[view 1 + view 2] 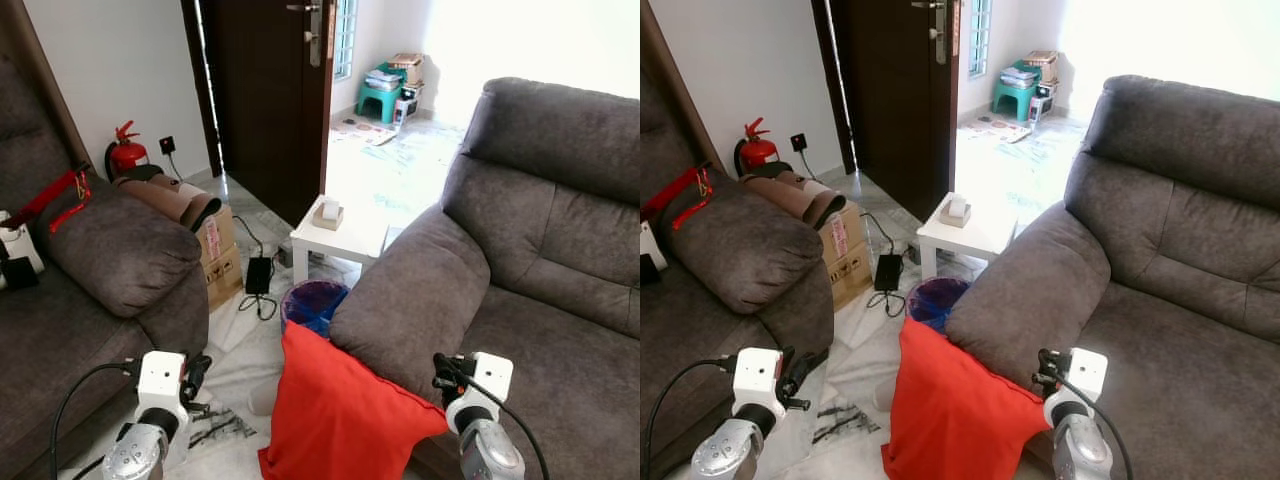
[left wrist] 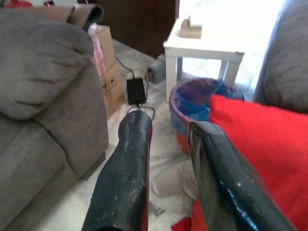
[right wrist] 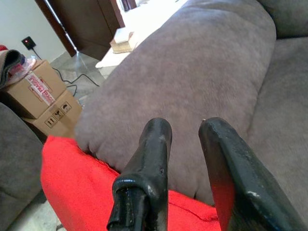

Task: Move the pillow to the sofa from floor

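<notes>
The red pillow (image 1: 335, 415) stands on the floor at the bottom centre of the frame, leaning against the armrest of the grey sofa (image 1: 540, 260). The left gripper (image 2: 166, 144) and right gripper (image 3: 185, 139) hold nothing, fingers spread apart.

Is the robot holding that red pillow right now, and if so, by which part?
No, nothing is held. Both the left gripper and the right gripper are open and empty. The red pillow leans against the sofa's armrest, between the two arms.
</notes>
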Available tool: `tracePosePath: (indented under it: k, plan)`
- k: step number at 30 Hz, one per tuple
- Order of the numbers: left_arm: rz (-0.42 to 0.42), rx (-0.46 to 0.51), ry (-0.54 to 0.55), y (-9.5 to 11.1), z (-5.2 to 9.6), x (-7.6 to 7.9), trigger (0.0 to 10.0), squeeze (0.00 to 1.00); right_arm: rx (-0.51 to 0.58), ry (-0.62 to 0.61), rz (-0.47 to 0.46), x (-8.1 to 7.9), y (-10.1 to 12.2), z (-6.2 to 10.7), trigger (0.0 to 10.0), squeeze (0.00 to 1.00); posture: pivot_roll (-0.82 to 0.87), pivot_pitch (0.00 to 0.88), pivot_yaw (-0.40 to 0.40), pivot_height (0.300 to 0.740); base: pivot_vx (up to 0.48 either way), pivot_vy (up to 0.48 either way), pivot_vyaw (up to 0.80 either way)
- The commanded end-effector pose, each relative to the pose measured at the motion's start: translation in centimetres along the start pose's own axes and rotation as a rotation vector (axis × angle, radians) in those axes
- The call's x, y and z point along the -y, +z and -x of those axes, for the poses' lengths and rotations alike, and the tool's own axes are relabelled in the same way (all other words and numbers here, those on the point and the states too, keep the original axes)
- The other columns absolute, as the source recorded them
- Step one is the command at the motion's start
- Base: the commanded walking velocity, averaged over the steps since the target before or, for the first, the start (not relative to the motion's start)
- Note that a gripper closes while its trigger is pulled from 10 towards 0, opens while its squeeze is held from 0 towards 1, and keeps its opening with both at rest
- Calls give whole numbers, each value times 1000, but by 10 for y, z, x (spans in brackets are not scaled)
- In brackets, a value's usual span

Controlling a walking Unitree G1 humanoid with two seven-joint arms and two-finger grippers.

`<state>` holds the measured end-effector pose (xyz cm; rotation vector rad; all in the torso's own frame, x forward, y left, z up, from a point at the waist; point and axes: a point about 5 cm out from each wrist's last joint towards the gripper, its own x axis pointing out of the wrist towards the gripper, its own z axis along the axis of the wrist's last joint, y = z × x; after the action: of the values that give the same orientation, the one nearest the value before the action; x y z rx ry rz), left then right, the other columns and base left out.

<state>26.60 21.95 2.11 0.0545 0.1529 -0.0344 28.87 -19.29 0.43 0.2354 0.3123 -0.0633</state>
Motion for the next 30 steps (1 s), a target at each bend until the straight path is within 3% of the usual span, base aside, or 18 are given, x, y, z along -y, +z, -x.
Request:
tracePosePath:
  k: [1, 30]
  plan:
    - [-6, -9, 3, 0, 1, -3, 10000, 0, -15, 3, -8, -3, 0, -2, 10000, 0, 87, 0, 15, 668, 0, 0, 0]
    - [20, -26, 19, -2, 3, -2, 10000, 0, -80, 28, 22, -10, -6, -3, 10000, 0, 92, 0, 0, 668, 0, 0, 0]
